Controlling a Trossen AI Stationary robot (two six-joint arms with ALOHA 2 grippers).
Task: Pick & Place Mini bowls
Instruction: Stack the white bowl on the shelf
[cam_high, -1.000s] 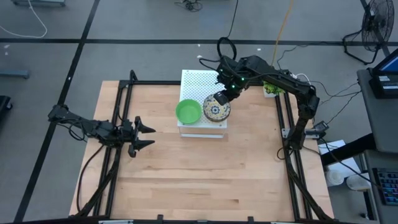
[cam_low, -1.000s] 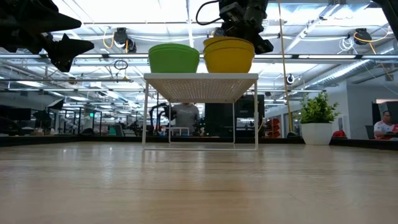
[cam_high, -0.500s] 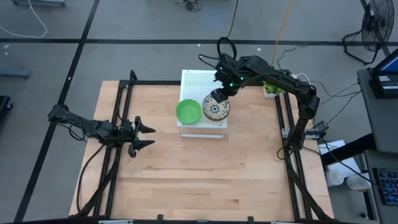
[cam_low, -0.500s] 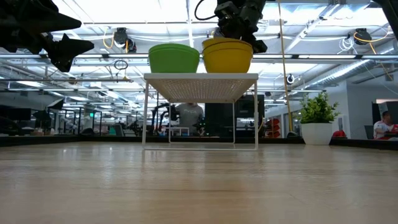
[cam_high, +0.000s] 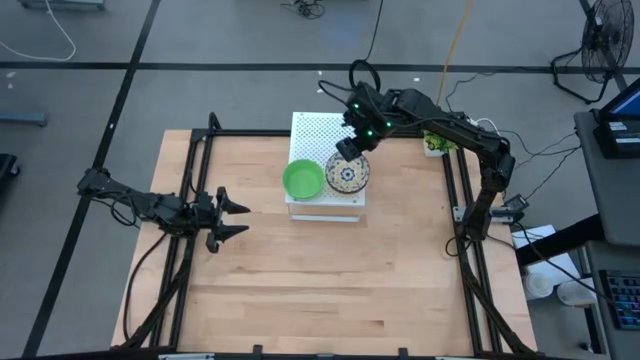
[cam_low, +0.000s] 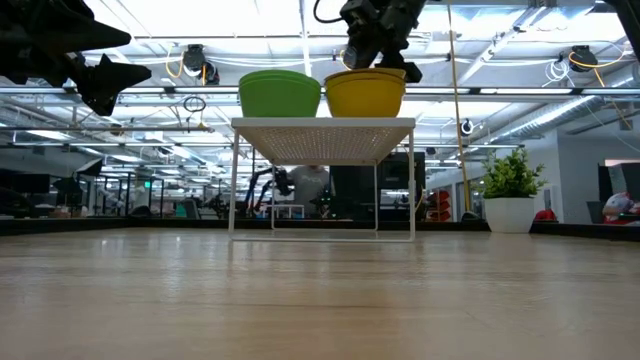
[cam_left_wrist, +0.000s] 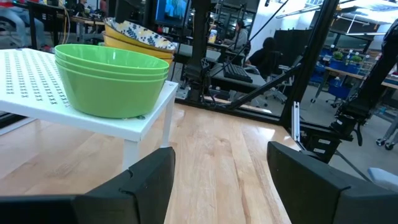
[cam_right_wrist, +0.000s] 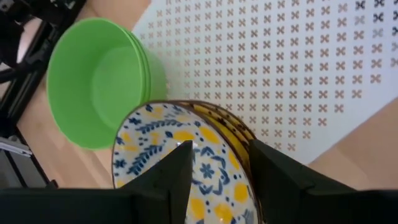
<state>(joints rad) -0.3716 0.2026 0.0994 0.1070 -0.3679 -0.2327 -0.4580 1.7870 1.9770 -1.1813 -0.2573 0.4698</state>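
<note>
A stack of plain green mini bowls (cam_high: 302, 180) and a stack of floral mini bowls with yellow outsides (cam_high: 350, 176) stand side by side on the near part of the white perforated box (cam_high: 318, 135). My right gripper (cam_high: 349, 150) is open just above the far rim of the top floral bowl (cam_right_wrist: 186, 168). Its fingers straddle that rim and I see no touch. The low view shows it over the yellow stack (cam_low: 366, 92). My left gripper (cam_high: 236, 218) is open and empty, above the table's left part, facing the green bowls (cam_left_wrist: 112, 78).
A small potted plant (cam_high: 435, 145) stands at the table's far right. Black frame rails (cam_high: 196, 190) run along the left and right sides. Bare wood (cam_high: 330, 270) spreads in front of the box. People and desks show in the room behind.
My right gripper has risen a little and drawn back toward the table's far edge, away from the floral stack. The top floral bowl has sunk lower and now sits level in its stack.
</note>
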